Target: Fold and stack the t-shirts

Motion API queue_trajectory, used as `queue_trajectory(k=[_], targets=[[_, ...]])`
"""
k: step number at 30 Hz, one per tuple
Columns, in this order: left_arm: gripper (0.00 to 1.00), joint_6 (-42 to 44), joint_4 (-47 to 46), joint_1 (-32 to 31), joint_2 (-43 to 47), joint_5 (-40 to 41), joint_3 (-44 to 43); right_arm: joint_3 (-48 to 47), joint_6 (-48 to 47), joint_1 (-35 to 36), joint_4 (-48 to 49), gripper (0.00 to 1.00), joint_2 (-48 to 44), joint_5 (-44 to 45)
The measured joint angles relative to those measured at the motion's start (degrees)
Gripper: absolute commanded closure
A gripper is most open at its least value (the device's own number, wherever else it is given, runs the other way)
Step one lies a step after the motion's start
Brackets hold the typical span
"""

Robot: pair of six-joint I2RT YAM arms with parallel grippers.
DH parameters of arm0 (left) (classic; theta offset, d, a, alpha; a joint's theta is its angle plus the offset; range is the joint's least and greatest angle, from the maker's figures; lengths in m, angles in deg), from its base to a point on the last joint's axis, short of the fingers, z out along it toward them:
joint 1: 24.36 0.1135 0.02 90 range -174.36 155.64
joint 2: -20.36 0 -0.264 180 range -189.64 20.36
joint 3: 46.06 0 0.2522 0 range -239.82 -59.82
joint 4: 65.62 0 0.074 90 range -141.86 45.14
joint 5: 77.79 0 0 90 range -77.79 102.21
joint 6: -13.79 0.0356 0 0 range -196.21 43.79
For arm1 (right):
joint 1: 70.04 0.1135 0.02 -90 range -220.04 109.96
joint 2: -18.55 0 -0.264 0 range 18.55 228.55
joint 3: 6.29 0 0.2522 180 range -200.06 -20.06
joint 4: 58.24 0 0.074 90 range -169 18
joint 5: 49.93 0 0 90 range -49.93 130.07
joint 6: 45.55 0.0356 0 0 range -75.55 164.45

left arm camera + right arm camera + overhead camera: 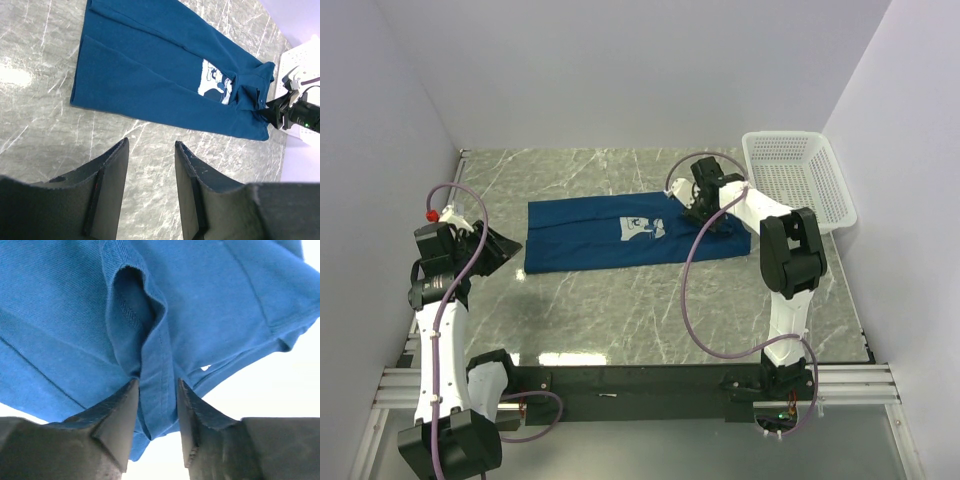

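Mid-table, toward far edge: t-shirt [582, 236], partly folded, lying flat. Right gripper [156, 387] closing on fabric at its right end. Left gripper [150, 146] released, near left edge. Basket [841, 196], far-right corner.

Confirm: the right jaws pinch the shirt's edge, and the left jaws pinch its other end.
No: the left jaws stand open and empty, apart from the shirt, as the left wrist view shows. The right jaws are still closing on its edge.
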Motion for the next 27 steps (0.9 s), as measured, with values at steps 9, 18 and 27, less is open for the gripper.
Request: queue_trajectory(k=[9, 18, 27], targets=[[0.53, 0.00, 0.00, 0.00, 0.00, 0.00, 0.00, -1.97, 0.17, 0.00, 0.85, 0.79, 0.46, 1.40], [0.53, 0.00, 0.00, 0.00, 0.00, 0.00, 0.00, -3.96, 0.87, 0.00, 0.37, 0.70, 2.75, 1.29], [0.53, 0.00, 0.00, 0.00, 0.00, 0.00, 0.00, -8.39, 2.05, -0.17, -0.46, 0.59, 5.16, 1.16]])
